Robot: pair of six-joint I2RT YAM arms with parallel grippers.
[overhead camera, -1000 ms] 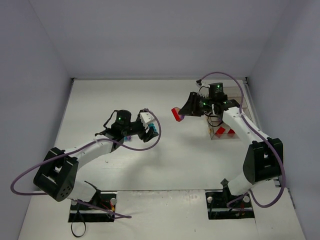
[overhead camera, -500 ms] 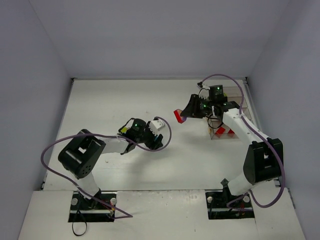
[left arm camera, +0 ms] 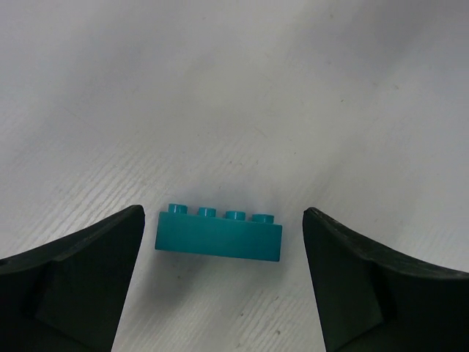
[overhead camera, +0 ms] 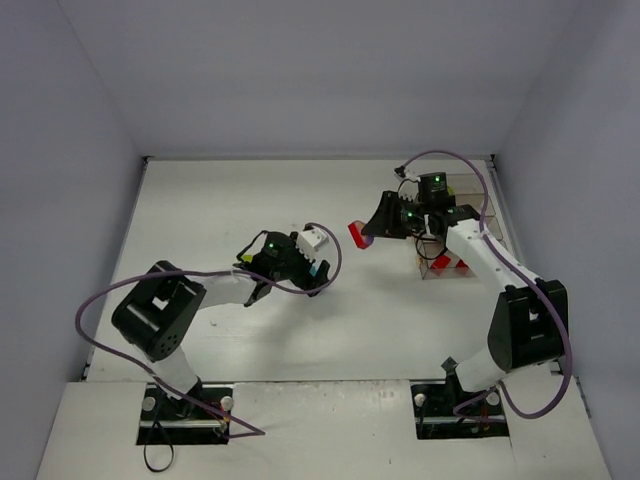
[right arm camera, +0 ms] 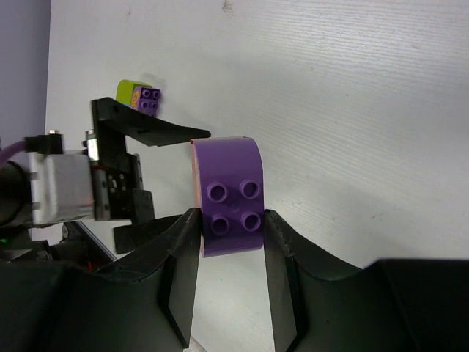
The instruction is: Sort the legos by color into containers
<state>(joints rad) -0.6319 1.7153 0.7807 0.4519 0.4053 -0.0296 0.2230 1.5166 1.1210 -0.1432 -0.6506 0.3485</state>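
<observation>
The left end effector (left arm camera: 223, 220) stands wide open low over the white surface (overhead camera: 200, 200). Its fingers flank a teal-blue lego (left arm camera: 218, 233) that rests there, with a gap at each end and nothing gripped. The right end effector (right arm camera: 231, 220) is clamped on a purple lego (right arm camera: 226, 172) with a rounded top, held out to the left of the containers (overhead camera: 424, 270), whose nearest bin holds red legos (overhead camera: 447, 263); a lime and purple clump (right arm camera: 139, 95) lies on the surface beyond.

Left end effector (left arm camera: 223, 214) agape, right one (right arm camera: 231, 220) seemingly tight
</observation>
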